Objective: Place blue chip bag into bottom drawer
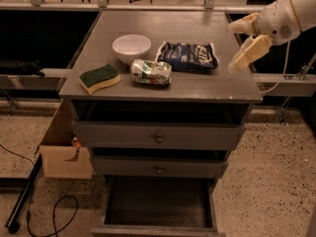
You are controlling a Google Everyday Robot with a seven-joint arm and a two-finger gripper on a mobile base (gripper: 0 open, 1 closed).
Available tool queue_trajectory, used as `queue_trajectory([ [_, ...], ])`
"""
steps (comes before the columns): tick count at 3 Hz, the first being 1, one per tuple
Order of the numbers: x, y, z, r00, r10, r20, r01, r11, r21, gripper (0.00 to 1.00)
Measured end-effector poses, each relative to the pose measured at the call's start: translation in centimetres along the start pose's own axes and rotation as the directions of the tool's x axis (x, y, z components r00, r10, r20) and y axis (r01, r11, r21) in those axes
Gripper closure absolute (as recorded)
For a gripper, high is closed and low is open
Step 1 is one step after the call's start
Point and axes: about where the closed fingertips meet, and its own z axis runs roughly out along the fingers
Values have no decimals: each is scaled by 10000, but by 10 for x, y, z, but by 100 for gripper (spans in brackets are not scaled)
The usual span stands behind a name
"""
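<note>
Hovering over the desk's right edge with gripper point(233, 47) released, empty. Seeing blue chip bag point(188, 56) flat right of centre, near that edge, apart from the claw. Noting bottom drawer point(158, 230) pulled open beneath the front edge.
</note>
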Motion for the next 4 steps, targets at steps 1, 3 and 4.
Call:
queue_trajectory([
  [1,3,-13,12,9956,312,888,-293,9993,-235,0],
  [3,2,-26,26,9988,439,-201,-414,9930,1102,0],
  [4,2,-44,29,9974,684,-225,-650,9900,1256,0],
])
